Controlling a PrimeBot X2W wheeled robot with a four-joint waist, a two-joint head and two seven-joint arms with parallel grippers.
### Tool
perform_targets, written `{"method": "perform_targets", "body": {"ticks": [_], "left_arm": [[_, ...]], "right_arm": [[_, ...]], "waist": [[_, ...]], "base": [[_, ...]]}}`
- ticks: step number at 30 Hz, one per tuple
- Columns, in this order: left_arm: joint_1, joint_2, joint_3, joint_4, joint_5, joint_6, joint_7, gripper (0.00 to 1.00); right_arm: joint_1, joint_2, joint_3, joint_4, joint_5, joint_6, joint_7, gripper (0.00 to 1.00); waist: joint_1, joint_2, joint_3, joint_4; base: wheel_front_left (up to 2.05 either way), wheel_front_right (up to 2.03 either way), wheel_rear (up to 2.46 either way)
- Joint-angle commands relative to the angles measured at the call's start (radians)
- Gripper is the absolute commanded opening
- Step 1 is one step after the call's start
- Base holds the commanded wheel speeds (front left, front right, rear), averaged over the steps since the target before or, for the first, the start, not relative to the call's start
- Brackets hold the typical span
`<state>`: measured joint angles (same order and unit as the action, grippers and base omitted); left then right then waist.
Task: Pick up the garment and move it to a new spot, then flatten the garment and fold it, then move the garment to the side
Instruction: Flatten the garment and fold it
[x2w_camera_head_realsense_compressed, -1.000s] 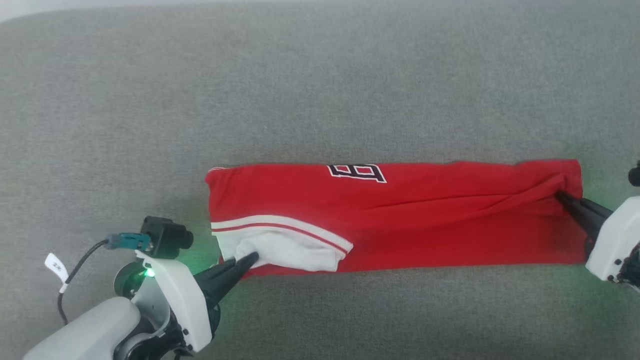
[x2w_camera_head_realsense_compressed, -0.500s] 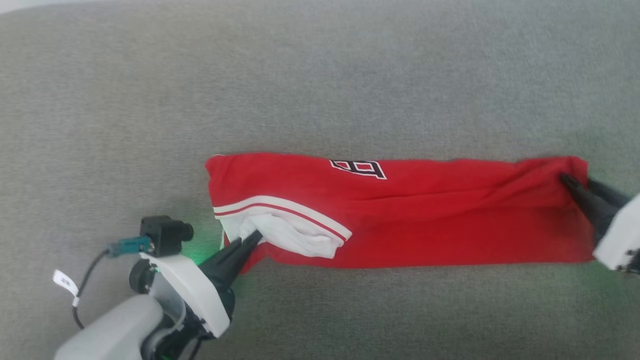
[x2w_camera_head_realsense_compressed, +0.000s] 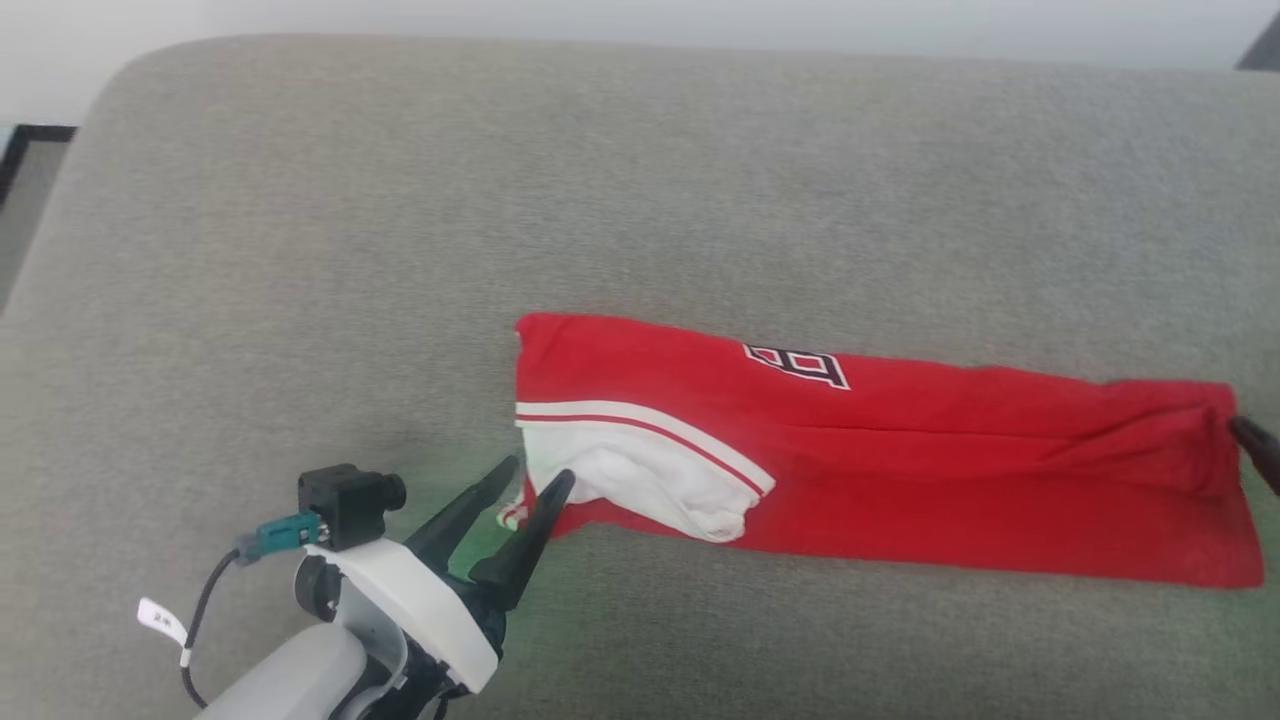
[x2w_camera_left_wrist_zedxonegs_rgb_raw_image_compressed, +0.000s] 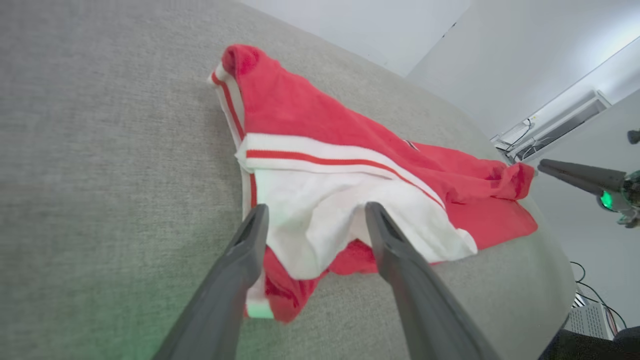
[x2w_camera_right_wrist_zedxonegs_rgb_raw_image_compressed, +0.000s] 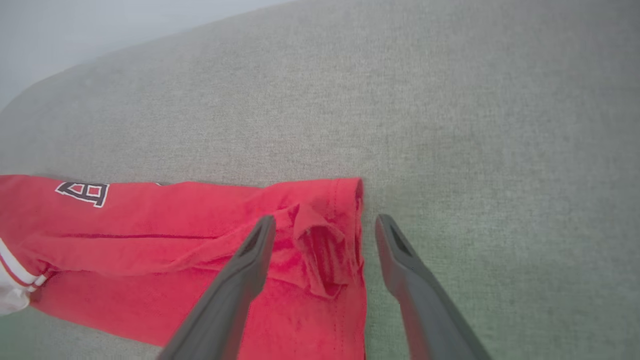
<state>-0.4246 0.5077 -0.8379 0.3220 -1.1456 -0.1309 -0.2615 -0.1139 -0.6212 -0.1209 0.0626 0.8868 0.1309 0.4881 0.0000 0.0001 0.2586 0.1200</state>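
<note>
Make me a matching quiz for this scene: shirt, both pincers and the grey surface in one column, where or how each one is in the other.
Column one
1. garment
2. left pincer
3. right pincer
4. grey cushion

Column two
A. open, fingers either side of the white sleeve
B. lies under everything else
C. folded into a long red strip
D. open, at the plain red hem

Pairs: 1-C, 2-A, 3-D, 4-B
</note>
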Motion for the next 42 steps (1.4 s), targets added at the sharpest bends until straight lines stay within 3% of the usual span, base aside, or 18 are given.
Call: {"method": "perform_targets", "body": {"ticks": [1,9,19,21,24,28,29,30,31,35,42], "left_arm": [[0.027,-0.010,0.026,-0.006,0.028,0.001,-0.004,1.00],[0.137,-0.087,0.204,-0.013,0.152,0.001,-0.004,1.00],[0.288,-0.242,0.460,-0.070,0.415,0.001,-0.004,1.00],[0.313,-0.278,0.513,-0.092,0.509,0.001,-0.004,1.00],[0.334,-0.306,0.551,-0.122,0.642,0.001,-0.004,1.00],[0.345,-0.326,0.575,-0.135,0.706,0.001,-0.004,1.00],[0.346,-0.333,0.579,-0.135,0.710,0.001,-0.004,1.00],[0.348,-0.334,0.579,-0.132,0.722,0.001,-0.004,1.00],[0.349,-0.334,0.582,-0.134,0.733,0.001,-0.004,1.00],[0.353,-0.336,0.596,-0.144,0.756,0.000,-0.004,1.00],[0.355,-0.334,0.645,-0.158,0.772,0.000,-0.004,1.00]], "right_arm": [[0.012,0.013,-0.020,0.006,-0.002,-0.001,0.032,1.00],[0.031,0.056,-0.107,0.076,-0.049,-0.001,0.204,1.00],[0.027,0.112,-0.237,0.193,-0.134,-0.001,0.403,1.00],[0.017,0.133,-0.254,0.203,-0.165,-0.001,0.439,1.00],[-0.012,0.170,-0.265,0.226,-0.222,-0.001,0.467,1.00],[-0.034,0.207,-0.242,0.251,-0.258,0.000,0.489,1.00],[-0.039,0.216,-0.236,0.257,-0.264,0.000,0.493,0.87],[-0.045,0.223,-0.232,0.260,-0.272,0.000,0.488,0.40],[-0.052,0.228,-0.228,0.263,-0.276,0.000,0.482,0.03],[-0.071,0.238,-0.226,0.270,-0.280,0.000,0.459,0.00],[-0.118,0.195,-0.267,0.263,-0.266,-0.002,0.363,0.00]], "waist": [[0.0000,-0.0001,-0.016,0.024],[0.0000,-0.0001,-0.056,0.085],[0.0000,-0.0001,-0.077,0.177],[0.0000,-0.0001,-0.073,0.192],[0.0000,-0.0001,-0.064,0.203],[0.0000,-0.0001,-0.058,0.202],[0.0000,-0.0001,-0.057,0.200],[0.0000,-0.0001,-0.056,0.198],[0.0000,-0.0001,-0.053,0.195],[0.0000,-0.0001,-0.044,0.178],[0.0000,-0.0001,-0.029,0.110]], "base": [[0.00,0.00,0.00],[0.00,0.00,0.00],[0.00,0.00,0.00],[0.00,0.00,0.00],[0.00,0.00,0.00],[0.00,0.00,0.00],[0.00,0.00,0.00],[0.00,0.00,0.00],[0.00,0.00,0.00],[0.00,0.00,0.00],[0.00,0.00,0.00]]}}
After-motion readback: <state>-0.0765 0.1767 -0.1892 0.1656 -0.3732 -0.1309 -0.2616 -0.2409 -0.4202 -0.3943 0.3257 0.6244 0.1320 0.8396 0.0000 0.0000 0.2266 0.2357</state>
